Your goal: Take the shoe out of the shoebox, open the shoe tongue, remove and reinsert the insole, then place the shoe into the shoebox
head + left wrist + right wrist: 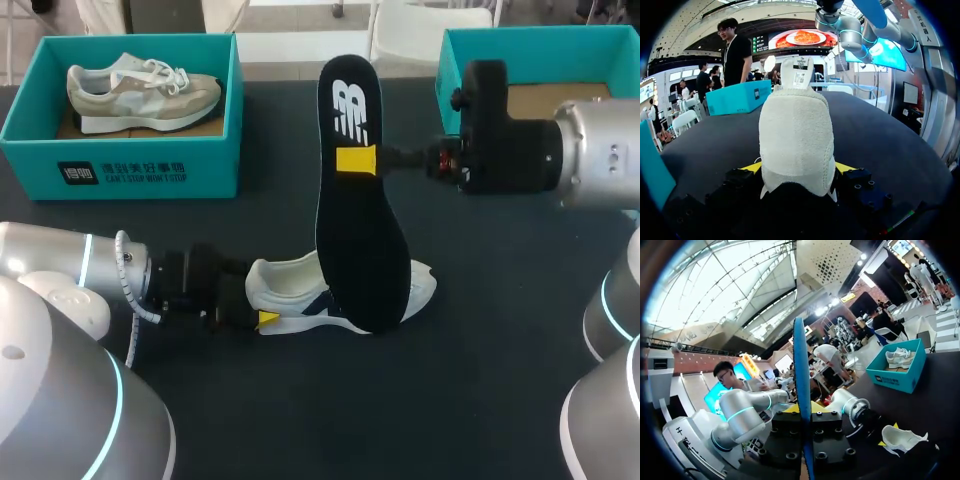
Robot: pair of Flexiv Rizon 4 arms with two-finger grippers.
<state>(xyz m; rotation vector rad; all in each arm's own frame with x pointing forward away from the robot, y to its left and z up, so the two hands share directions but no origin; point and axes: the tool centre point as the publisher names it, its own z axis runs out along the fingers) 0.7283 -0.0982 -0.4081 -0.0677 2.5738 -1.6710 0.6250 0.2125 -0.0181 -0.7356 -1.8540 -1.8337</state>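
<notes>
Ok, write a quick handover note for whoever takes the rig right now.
Left end effector: shut on the heel of the white shoe, which sits on the table.
Right end effector: shut on the black insole, held upright over the shoe; its lower end is not inside.
Done: shoe out of its box.
Left: seat the insole, then put the shoe in the teal box at back right.

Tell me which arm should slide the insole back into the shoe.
Right. The right gripper is shut on the insole, which stands upright with its lower end in the air well above the shoe. The left gripper is shut on the heel, steadying the shoe on the table.
</notes>
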